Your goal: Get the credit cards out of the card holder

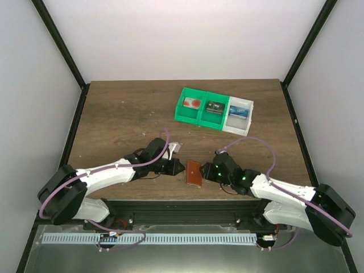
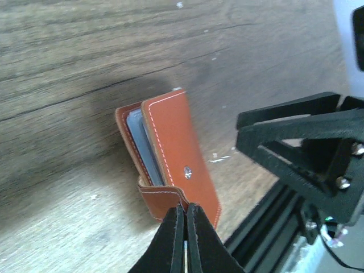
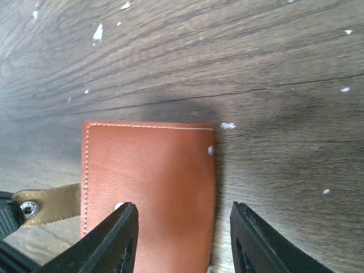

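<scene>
Left end effector: fingers pressed together on the end of the snap strap, which runs out sideways from the card holder. Right end effector: fingers spread, hanging over one end of the holder, one finger above the leather, the other above bare wood; contact cannot be told. Card holder: reddish-brown leather with pale stitching, held tilted above the counter close to its near edge, about midway between the left and right edges, between the two end effectors. Covers slightly parted along one long side, showing pale grey-blue layers; whether these are pockets or credit cards cannot be told. Green bin, two compartments, and white bin, touching side by side, toward the far right corner of the counter, well apart from the holder. Contents, one per compartment: white piece with a red mark, dark piece, blue piece; all too small to identify.
</scene>
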{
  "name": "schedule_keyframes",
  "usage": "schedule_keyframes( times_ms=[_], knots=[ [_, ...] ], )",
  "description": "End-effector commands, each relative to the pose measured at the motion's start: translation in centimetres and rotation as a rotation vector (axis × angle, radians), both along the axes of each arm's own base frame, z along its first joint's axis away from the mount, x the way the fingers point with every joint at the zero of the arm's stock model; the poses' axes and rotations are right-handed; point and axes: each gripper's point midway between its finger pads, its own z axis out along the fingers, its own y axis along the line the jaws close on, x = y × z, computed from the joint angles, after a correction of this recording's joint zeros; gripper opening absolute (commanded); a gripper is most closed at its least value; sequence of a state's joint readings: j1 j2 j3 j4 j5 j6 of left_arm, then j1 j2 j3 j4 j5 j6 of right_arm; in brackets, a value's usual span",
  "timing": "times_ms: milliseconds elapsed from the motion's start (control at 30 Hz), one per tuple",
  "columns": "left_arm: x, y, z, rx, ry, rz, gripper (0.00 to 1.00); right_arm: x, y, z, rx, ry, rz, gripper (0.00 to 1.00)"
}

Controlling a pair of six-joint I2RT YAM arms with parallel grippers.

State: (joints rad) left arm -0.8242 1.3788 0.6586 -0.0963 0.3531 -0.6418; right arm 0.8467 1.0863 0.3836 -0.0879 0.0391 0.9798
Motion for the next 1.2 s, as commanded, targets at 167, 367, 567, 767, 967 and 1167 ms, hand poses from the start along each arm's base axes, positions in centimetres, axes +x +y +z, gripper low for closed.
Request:
schedule_keyframes(
  times_ms=[167,367,567,767,967,1167],
  knots=[
    [-0.7,-1.7,3.7,-0.192,0.013,-0.018,0.0,-0.4,2.0,3.3,0.117,-0.039,0.076,0.56],
    [-0.9,-1.9,4.1,-0.221,0.021,-0.032,0.0,-0.5,2.8,4.2,0.144,-0.041,0.106,0.69],
    [-0.9,-1.9,4.5,-0.231,0.016,-0.028,0.0,-0.3,3.1,4.8,0.138,-0.054,0.128,0.75],
    [-0.9,-1.9,4.4,-0.228,0.016,-0.027,0.0,-0.1,2.5,3.5,0.063,-0.03,0.115,0.74],
    [-0.7,-1.7,4.3,-0.208,0.006,-0.017,0.0,-0.1,1.4,2.3,-0.009,-0.019,0.094,0.69],
    [-0.5,-1.2,4.0,-0.18,-0.004,-0.002,0.0,-0.1,-1.1,0.7,-0.126,-0.005,0.035,0.58]
  ],
)
